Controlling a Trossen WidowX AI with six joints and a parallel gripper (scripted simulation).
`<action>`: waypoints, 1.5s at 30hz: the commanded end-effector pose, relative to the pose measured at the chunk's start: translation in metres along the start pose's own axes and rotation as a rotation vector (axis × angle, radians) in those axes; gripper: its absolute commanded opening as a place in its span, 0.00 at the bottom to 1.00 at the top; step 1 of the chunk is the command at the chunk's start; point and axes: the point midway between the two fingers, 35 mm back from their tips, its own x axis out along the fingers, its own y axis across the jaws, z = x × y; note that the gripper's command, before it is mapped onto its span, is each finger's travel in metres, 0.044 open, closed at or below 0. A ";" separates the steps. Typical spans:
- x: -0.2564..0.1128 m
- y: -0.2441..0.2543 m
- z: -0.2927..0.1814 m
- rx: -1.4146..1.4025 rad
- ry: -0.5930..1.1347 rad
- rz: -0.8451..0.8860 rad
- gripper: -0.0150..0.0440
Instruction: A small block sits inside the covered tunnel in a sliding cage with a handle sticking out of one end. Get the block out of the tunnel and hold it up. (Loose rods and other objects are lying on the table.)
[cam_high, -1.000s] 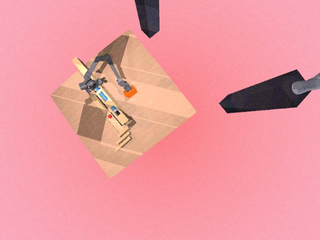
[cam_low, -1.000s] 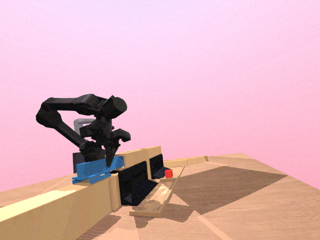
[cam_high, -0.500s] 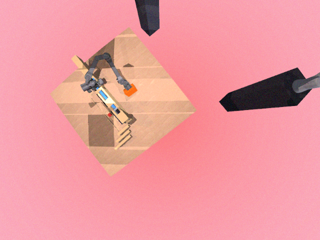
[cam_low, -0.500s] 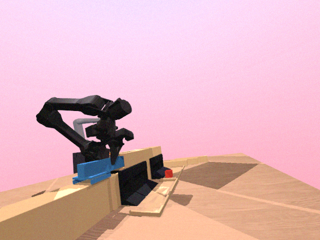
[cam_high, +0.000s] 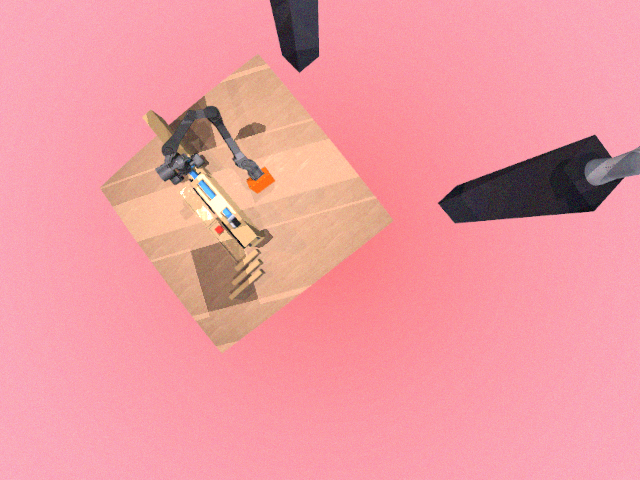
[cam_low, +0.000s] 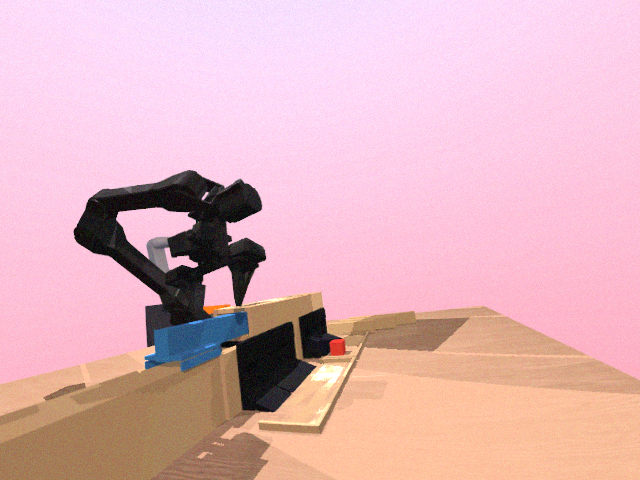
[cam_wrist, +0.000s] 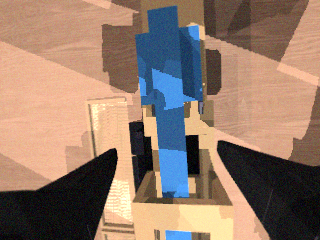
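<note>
- Hand spread nearly as wide as it goes, with nothing gripped; in the wrist frame its dark fingers stand apart at lower left and lower right.
- A small red block lies outside the covered tunnel, on the low tray along its side.
- Seen from above, that block is below and to the right of the hand, well apart from it; in the exterior frame it sits right of centre, lower than the hand.
- The blue cage sticks out of the tunnel's end under the hand, its narrow part running between the open fingers in the wrist frame, with a gap on both sides.
- Three wooden bars lie on the bench, below the tunnel's far end in the top frame.
- An orange base plate is right of the tunnel, seen from above.
- Any lettering or label would be too small to read here.
</note>
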 end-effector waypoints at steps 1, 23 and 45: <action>0.004 -0.001 0.015 -0.014 0.012 -0.006 1.00; 0.025 -0.005 0.019 -0.018 0.020 -0.006 1.00; 0.036 -0.006 0.018 -0.014 0.016 -0.006 0.51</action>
